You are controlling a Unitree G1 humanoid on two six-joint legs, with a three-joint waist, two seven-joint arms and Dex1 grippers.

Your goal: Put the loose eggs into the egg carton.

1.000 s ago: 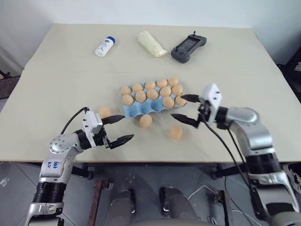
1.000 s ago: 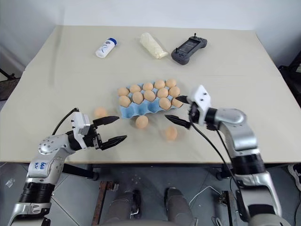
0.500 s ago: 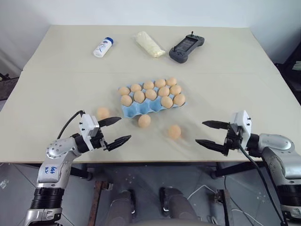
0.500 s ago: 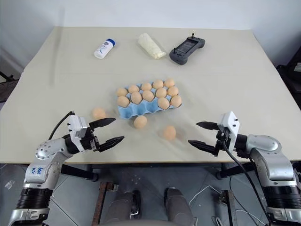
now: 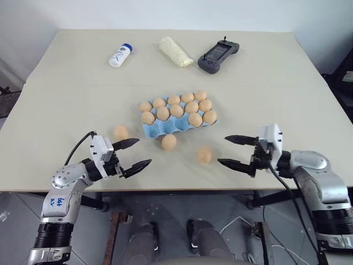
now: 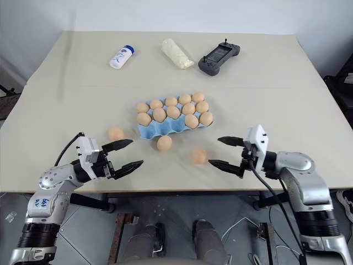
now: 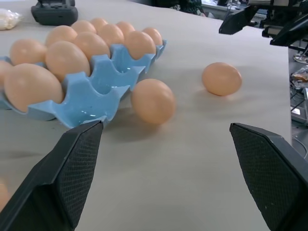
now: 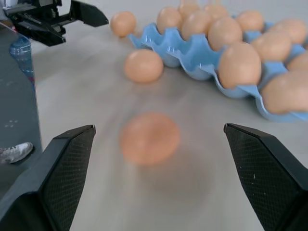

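— Where the table (image 5: 66, 83) edge comes nearest, what do the arms show?
— The left pincer (image 5: 134, 154) and the right pincer (image 5: 231, 151) both gape wide, holding nothing (each hovers just above the surface).
— And the loose eggs?
— Three lie in sight: one (image 5: 204, 154) just ahead of the right pincer, one (image 5: 169, 142) touching or nearly touching the egg carton (image 5: 165, 129), one (image 5: 121, 132) near the left pincer.
— Farther back?
— The carton's nearest cups are bare, with eggs in the rows behind; beyond it sit a bottle (image 5: 121, 55), a pale packet (image 5: 175, 51) and a dark controller (image 5: 218, 55).

Head stereo pair looks down over the table (image 5: 66, 83); low wrist cameras face each other, sharing the egg carton (image 7: 103, 79).
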